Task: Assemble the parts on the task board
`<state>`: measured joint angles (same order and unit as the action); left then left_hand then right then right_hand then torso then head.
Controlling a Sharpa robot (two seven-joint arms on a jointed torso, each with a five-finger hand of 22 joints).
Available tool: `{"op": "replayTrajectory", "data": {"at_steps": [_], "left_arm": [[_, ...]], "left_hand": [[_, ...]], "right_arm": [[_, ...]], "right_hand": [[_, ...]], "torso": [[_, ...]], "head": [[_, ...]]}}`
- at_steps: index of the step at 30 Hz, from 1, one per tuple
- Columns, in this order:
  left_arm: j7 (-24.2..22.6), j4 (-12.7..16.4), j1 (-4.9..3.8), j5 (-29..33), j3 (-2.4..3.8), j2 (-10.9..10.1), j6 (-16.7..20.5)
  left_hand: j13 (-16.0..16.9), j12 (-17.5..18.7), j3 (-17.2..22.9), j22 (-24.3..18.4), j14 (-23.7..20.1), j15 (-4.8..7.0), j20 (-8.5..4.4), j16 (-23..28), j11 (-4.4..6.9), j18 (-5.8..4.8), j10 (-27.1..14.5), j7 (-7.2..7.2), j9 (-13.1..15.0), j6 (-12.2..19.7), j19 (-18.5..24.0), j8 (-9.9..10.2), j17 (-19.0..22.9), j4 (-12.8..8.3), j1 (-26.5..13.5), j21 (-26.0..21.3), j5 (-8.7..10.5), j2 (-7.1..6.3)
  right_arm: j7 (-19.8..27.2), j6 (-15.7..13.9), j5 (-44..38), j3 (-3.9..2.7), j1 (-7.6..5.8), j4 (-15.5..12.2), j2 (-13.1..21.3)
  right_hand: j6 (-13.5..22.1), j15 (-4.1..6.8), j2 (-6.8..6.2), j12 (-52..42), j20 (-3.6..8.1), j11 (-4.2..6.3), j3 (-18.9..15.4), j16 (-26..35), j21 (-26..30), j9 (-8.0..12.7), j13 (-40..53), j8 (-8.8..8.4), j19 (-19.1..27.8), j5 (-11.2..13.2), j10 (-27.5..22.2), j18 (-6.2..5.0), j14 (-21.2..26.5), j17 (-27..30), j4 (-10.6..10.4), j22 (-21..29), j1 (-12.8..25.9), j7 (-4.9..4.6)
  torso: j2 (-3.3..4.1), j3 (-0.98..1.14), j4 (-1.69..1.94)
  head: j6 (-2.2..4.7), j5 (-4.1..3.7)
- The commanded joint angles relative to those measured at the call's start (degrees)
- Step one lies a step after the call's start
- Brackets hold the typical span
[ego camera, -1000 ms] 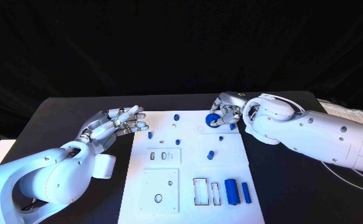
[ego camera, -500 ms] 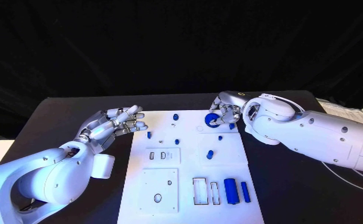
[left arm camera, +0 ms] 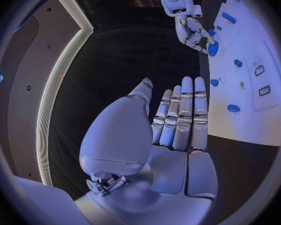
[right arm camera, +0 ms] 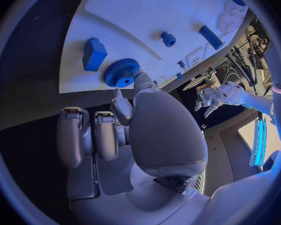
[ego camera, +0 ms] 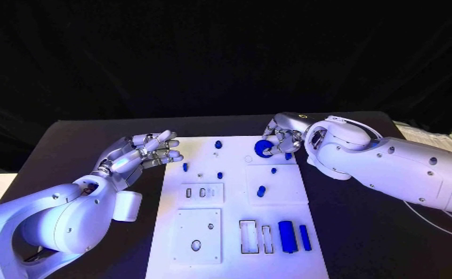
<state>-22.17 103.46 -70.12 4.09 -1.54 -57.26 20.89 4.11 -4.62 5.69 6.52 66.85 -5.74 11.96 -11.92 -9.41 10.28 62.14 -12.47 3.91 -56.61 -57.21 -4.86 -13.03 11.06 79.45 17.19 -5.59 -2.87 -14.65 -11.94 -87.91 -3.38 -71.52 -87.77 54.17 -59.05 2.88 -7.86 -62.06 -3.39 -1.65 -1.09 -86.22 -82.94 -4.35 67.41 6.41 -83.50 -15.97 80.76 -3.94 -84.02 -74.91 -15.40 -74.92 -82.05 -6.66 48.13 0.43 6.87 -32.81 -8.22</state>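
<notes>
- My right hand (ego camera: pixel 279 142) sits at the far right corner of the task board (ego camera: pixel 236 227), and it pinches a blue gear (ego camera: pixel 264 149) between the thumb and a fingertip; my other fingers on that hand are curled in beside it.
- From the right wrist camera the gear (right arm camera: pixel 121 72) shows its toothed rim plainly, held just over the white plate's edge (I cannot tell whether it touches the board).
- Next to the gear in that view lies a blue block (right arm camera: pixel 93 54), with a small blue peg (right arm camera: pixel 168 38) further along the plate.
- My left hand (ego camera: pixel 143 153) hovers just off the board's left edge, above the black table (ego camera: pixel 66 148). Its fingers are stretched out straight and close together, thumb apart, and it holds nothing.
- The left wrist camera confirms it: open palm (left arm camera: pixel 172 135), nothing against it.
- At the near end of the board a blue cylinder (ego camera: pixel 287 236) lies beside a thinner blue bar (ego camera: pixel 305 237), both next to two empty rectangular slots.
- A few small blue parts stand around the board's middle and far end, among them one (ego camera: pixel 261 191) near the centre.
</notes>
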Motion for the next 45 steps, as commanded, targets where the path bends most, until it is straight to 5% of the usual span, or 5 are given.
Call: {"op": "replayTrajectory", "data": {"at_steps": [1, 11, 15, 29, 45], "left_arm": [[-0.2, 0.1, -0.06, 0.1, 0.04, 0.1, -1.2], [-0.2, 0.1, -0.06, 0.1, 0.04, 0.1, -1.3], [-0.2, 0.1, -0.06, 0.1, 0.04, 0.1, -1.3], [-0.1, 0.1, -0.06, 0.1, 0.04, 0.0, -1.3], [0.0, 0.2, -0.06, 0.1, 0.04, 0.1, -1.3]], "left_hand": [[-0.1, 0.2, 0.0, -0.1, 0.1, -0.19, 0.22, 0.1, 0.14, 0.19, -0.4, -0.24, 0.0, 0.0, -0.1, 0.2, -0.1, -0.4, -0.1, -0.3, 0.23, 0.21], [-0.1, 0.2, 0.0, -0.1, 0.1, -0.19, 0.22, 0.1, 0.14, 0.19, -0.4, -0.24, 0.0, 0.0, -0.1, 0.2, -0.1, -0.4, -0.1, -0.3, 0.23, 0.21], [-0.1, 0.2, 0.0, -0.1, 0.1, -0.19, 0.22, 0.1, 0.14, 0.19, -0.4, -0.24, 0.0, 0.0, -0.1, 0.2, -0.1, -0.4, -0.1, -0.3, 0.23, 0.21], [0.0, 0.2, 0.0, -0.1, 0.2, -0.18, 0.22, 0.1, 0.15, 0.20, -0.4, -0.22, 0.0, 0.0, -0.2, 0.2, -0.1, -0.5, -0.1, -0.3, 0.23, 0.26], [0.0, 0.2, 0.0, -0.1, 0.2, -0.18, 0.22, 0.1, 0.15, 0.20, -0.4, -0.22, 0.0, 0.0, -0.2, 0.2, -0.1, -0.5, -0.1, -0.3, 0.23, 0.26]], "right_arm": [[0.8, 1.0, -0.7, 0.00, 0.11, -0.2, 0.1], [1.1, 1.7, -0.9, 0.00, 0.26, -0.2, 0.0], [1.0, 2.1, -1.5, 0.00, 0.32, 0.0, -0.2], [0.4, 1.7, -9.3, 0.00, 0.83, 0.2, -0.7], [-0.2, -7.7, -11.9, -0.08, 0.56, -5.3, -2.3]], "right_hand": [[-0.1, -0.34, -0.27, 0.1, -0.03, 0.04, -0.1, -0.3, -0.4, 0.0, 0.1, 0.04, -0.9, -0.3, 0.0, 1.13, -4.8, -9.2, 0.1, -1.8, -0.4, -0.04], [-1.2, -0.21, 0.85, -0.3, 0.03, 0.21, 0.9, -0.6, -0.6, -0.1, 1.0, 0.47, -1.0, -0.7, 0.0, 1.21, -4.9, -9.7, 0.7, -2.2, -1.8, 0.11], [-2.0, -0.10, 1.87, -0.2, 0.16, 0.35, 2.7, -0.9, -0.8, 0.0, 1.4, 0.59, -1.2, 3.1, 0.0, 1.27, -5.0, -10.1, 1.5, -2.6, -3.4, 0.20], [-4.3, 0.27, 2.29, -0.2, 0.47, 0.84, 8.7, -1.5, -1.3, 0.0, 2.4, 0.62, -1.5, 5.4, 0.3, 1.47, -5.2, -11.3, 2.3, -3.6, -5.1, 0.75], [-7.4, 0.93, 2.49, 0.7, 1.03, 1.66, 13.3, -1.9, -1.4, -0.5, 2.5, 0.89, -1.6, 4.0, 0.7, 1.50, -5.3, -12.1, 1.9, -3.9, -3.5, 1.81]], "torso": [[0.00, -0.05, 0.02], [0.02, -0.03, 0.13], [-0.01, -0.07, 0.12], [-0.02, -0.02, 0.10], [0.03, -0.04, 0.23]], "head": [[-0.01, -0.09], [-0.10, -0.10], [-0.23, -0.07], [-0.40, 0.04], [-0.39, 0.30]]}}
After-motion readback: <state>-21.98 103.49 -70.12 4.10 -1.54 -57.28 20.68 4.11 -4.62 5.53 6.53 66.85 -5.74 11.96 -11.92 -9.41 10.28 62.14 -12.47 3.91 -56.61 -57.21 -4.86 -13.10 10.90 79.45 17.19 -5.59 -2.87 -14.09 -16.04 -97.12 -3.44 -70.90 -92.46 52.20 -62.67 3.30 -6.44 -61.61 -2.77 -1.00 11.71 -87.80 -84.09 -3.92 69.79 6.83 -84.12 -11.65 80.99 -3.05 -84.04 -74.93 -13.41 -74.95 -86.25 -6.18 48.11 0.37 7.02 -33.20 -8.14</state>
